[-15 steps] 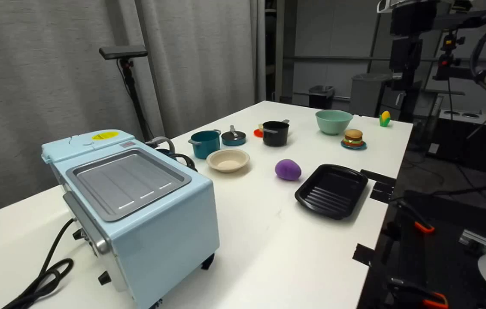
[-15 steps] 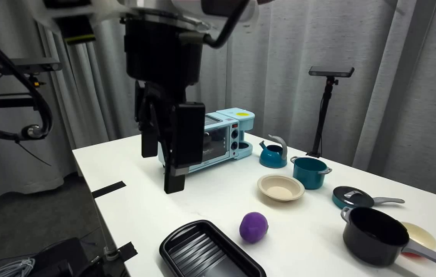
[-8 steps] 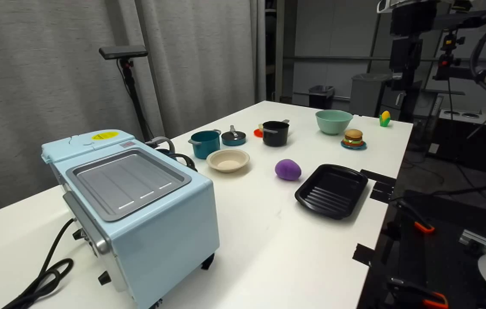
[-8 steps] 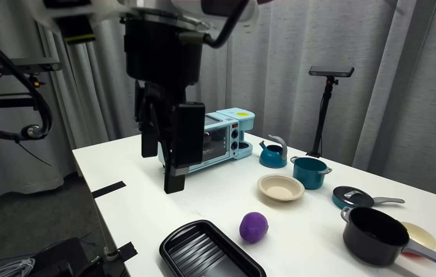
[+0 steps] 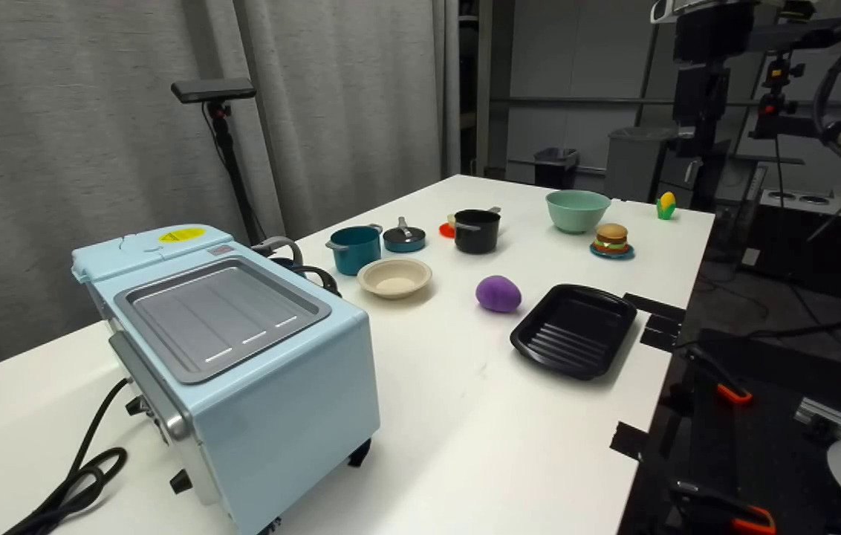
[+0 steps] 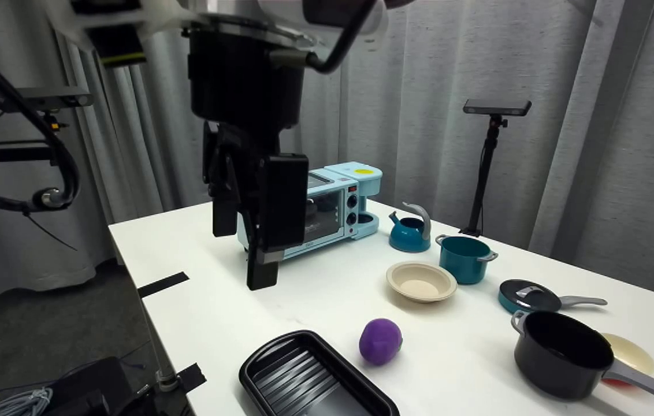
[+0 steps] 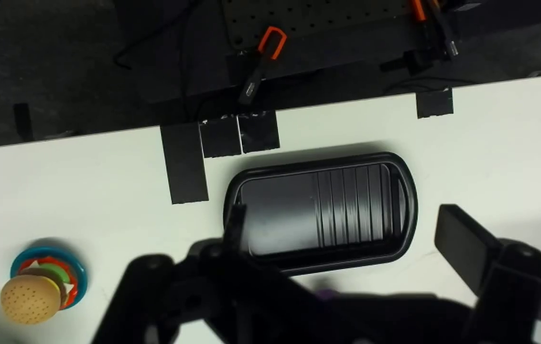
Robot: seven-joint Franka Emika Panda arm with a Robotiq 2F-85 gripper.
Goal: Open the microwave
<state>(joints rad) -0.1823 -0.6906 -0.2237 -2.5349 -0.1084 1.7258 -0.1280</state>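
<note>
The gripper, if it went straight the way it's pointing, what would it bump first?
Probably the black tray: the gripper points down, and the wrist view shows the black tray ahead of it. But depth is hard to judge, so it might miss and touch the table instead.

Grey curtains [image 5: 354, 111] hanging in long folds behind the white table [image 5: 450, 416] in both exterior views, and that top is brightly lit! Over to the upper right in an exterior view, it's dimmer: pale wall [image 5: 569, 70], a rail [image 5: 569, 99] running across, a dark bin [image 5: 556, 171] and a larger grey bin [image 5: 636, 167] below. Lower left in an exterior view, dark grey floor [image 6: 55, 300].
</note>
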